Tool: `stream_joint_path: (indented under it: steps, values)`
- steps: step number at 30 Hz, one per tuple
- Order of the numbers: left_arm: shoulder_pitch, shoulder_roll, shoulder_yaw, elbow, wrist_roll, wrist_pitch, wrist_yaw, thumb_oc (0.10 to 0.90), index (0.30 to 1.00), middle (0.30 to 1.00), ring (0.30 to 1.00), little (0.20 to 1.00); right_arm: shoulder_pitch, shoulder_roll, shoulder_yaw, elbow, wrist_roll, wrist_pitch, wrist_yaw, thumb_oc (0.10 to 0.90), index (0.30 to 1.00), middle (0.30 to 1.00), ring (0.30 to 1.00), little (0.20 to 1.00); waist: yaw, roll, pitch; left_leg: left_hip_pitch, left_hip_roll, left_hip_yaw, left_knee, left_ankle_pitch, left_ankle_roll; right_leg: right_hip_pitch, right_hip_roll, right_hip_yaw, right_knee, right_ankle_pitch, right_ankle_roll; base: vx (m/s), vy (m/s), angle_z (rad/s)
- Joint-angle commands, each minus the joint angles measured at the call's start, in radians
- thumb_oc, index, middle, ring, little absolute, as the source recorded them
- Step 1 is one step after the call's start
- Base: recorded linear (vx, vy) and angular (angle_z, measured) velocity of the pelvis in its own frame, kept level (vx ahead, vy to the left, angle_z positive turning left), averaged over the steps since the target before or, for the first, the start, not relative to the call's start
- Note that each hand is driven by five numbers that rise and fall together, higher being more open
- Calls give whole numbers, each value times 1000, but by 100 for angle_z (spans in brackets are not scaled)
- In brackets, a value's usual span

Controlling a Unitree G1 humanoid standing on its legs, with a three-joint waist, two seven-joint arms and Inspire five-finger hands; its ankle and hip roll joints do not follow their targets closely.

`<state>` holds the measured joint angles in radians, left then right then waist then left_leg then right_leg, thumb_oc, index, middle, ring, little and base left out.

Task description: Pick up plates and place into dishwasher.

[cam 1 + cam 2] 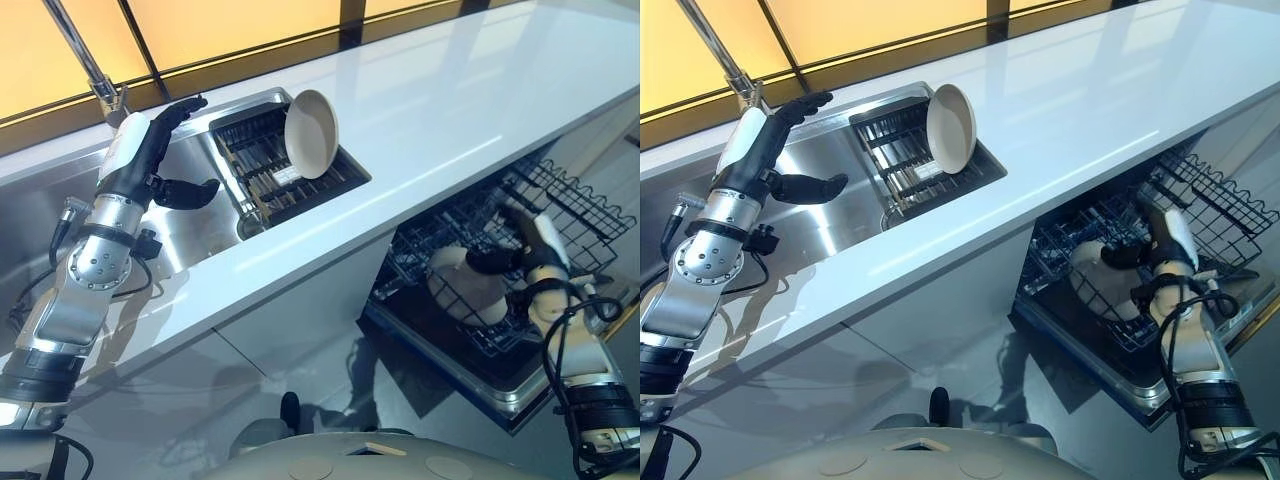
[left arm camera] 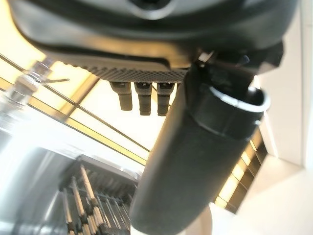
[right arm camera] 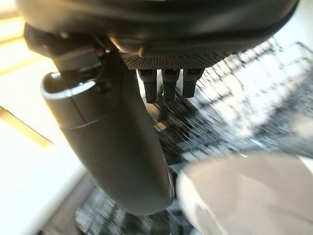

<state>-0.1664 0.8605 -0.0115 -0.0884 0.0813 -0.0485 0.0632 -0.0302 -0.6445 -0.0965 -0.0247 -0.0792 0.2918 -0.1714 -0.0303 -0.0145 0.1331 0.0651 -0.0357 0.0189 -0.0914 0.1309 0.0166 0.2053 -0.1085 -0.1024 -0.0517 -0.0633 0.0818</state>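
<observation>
Left hand (image 1: 150, 150), dark with straight, spread fingers and the thumb standing apart, empty, above the brushed steel sink (image 1: 190, 215), just beside the chrome faucet (image 1: 85, 60) whose top is cut off. Round cream plate (image 1: 311, 133) stands on edge in the dark ribbed drying rack (image 1: 270, 170) set in the sink, beside the glossy white countertop (image 1: 440, 110). Right hand (image 1: 535, 250) low in the black wire dishwasher rack (image 1: 560, 205), thumb against a second cream plate (image 1: 470, 285) partly hidden by the wires; its fingers are spread, not gripping.
</observation>
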Motion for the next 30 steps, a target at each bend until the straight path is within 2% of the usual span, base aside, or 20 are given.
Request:
stream_joint_path:
  steps: [1,4,12,16,20,23,27,28,30]
  values:
    - [-138,90,58,-30,20,-62,22,800,900,900,900,900,-45,-91,-65,-109,52,-126,-91,800,900,900,900,900,-9,11,-78,79,-42,48,4,-147,5,-132,2,-6,64,96,70,-22,7,-15]
    - [-200,130,16,-13,10,-30,18,800,900,900,900,900,-31,-94,-79,-122,62,-139,-95,800,900,900,900,900,-29,20,-82,77,-41,64,4,-145,4,-140,2,1,67,97,73,-6,1,-3]
    - [-338,177,-89,31,54,26,14,800,900,900,900,900,-44,-104,-58,-142,117,-166,-113,800,900,900,900,900,-60,33,-87,77,-42,85,4,-143,5,-150,4,19,74,99,75,8,14,-7]
    - [-431,216,-153,63,119,75,42,800,900,900,900,900,-72,-115,-37,-178,171,-217,-112,800,900,900,900,900,-73,40,-86,77,-44,94,4,-142,5,-158,5,30,78,98,75,38,21,-12]
    - [-504,255,-207,108,180,91,81,800,900,900,900,900,-85,-110,-14,-221,236,-275,-84,800,900,900,900,900,-87,48,-86,74,-46,99,6,-142,4,-167,5,43,84,99,76,48,31,-16]
    - [-539,271,-242,119,202,110,81,800,900,900,900,900,-81,-96,5,-242,264,-291,-62,800,900,900,900,900,-93,53,-86,71,-47,101,8,-142,4,-172,5,52,87,97,77,63,38,-8]
    - [-614,292,-319,139,301,145,41,800,900,900,900,900,-79,-79,46,-253,295,-328,-41,800,900,900,900,900,-106,62,-82,67,-49,105,16,-144,9,-182,3,66,99,95,77,105,38,-4]
    - [-649,303,-364,154,331,176,13,800,900,900,900,900,-85,-81,64,-256,288,-334,-26,800,900,900,900,900,-115,67,-80,67,-52,107,18,-146,10,-187,2,72,103,96,78,192,55,-5]
    - [-687,313,-416,183,376,187,-1,800,900,900,900,900,-84,-84,76,-263,295,-330,-6,800,900,900,900,900,-123,71,-77,72,-56,107,18,-155,13,-187,0,77,106,88,81,168,57,-8]
